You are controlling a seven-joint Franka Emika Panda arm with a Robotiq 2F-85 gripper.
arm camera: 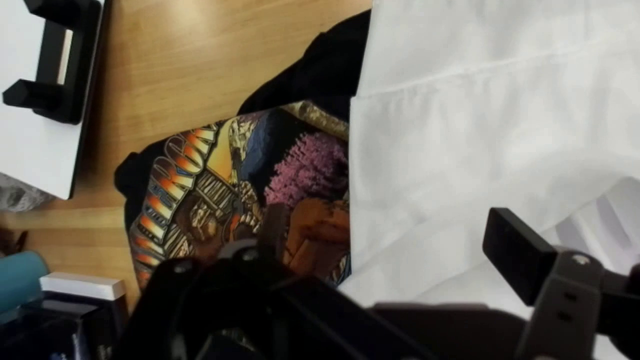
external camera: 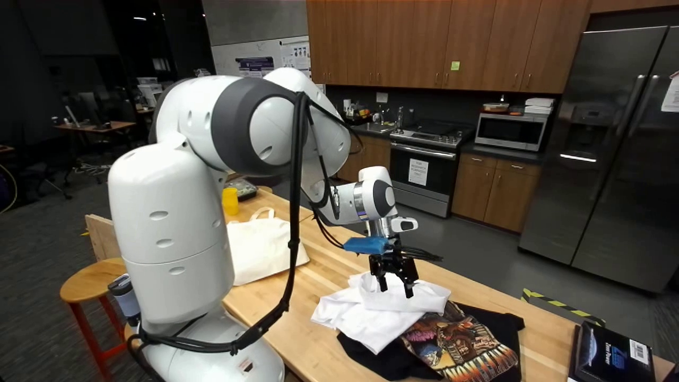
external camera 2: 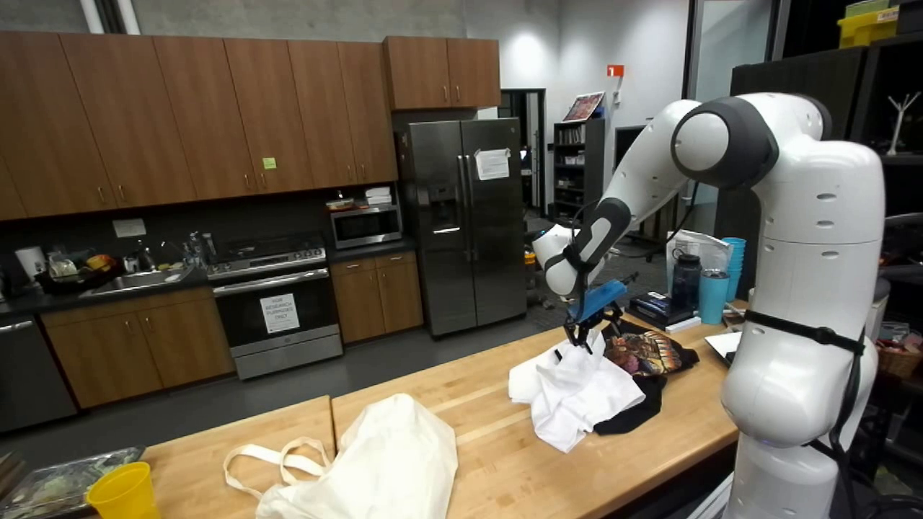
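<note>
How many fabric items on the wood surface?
3: white cloth below the open tool; black printed cloth partly under the white one; cream tote bag apart from both. More could be hidden underneath.

Wrist view a bit blurry, w/ tabletop (arm camera: 185, 35) glare (v. soft).

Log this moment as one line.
gripper: open, over cloth, contact unclear | cloth: white, rumpled, partly covering shirt | shirt: black, printed | bag: on table, apart from cloth
</note>
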